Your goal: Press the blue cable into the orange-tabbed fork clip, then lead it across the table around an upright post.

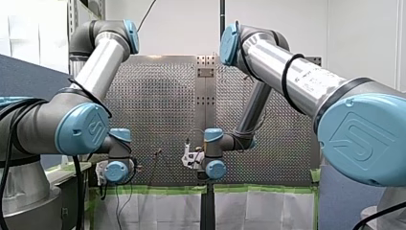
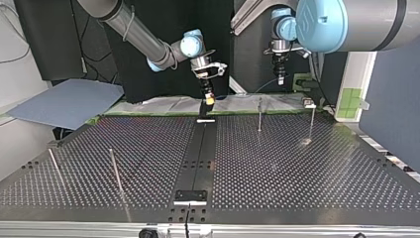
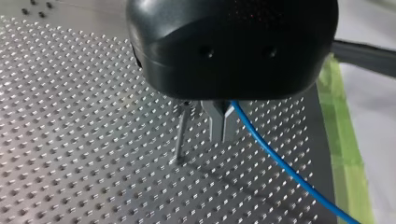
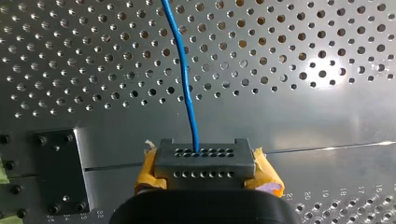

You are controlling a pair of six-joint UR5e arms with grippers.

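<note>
Reference dial: the table [image 2: 297, 168] as the top view shows it, with 12 o'clock at the edge nearest the arms.
Left gripper [image 3: 223, 139]: black body with metal fingers drawn together. They pinch the blue cable [image 3: 281, 161], which leaves at their side. The gripper hangs above the 1 o'clock edge.
Right gripper [image 4: 204, 161]: yellow-padded fingers pressed together on the cable, which runs straight ahead of them. The gripper hangs above the 12 o'clock edge.
Cable location: carried in the air by both grippers. From the left fingers it trails down and away toward the green tape [image 3: 346, 154] along the table edge. The span between the two grips can be traced in the top view.
Fork clip: not identifiable in any view. The pressing step is judged not yet done.
Upright post [image 3: 180, 135]: just beside the left fingers and apart from them. The cable lies on the fingers' other side and does not touch it.
Posts: two at 1 to 2 o'clock [image 2: 259, 115] and two near 9 o'clock [image 2: 115, 171]. Which of them stands beside the left fingers cannot be told.
Fault, collision: the metal fingers are close to the post, so a sideways move could strike or bend it.
Fault, wrong routing: the cable is on the far side of the fingers from the post. A direct pull across the table would pass the post without wrapping it.
Fault, slip: the cable is thin and smooth. Tension between the two grips could draw it through either pinch.
Fault, missed clip: a descent made before the clip is located could press the cable onto bare plate.
</note>
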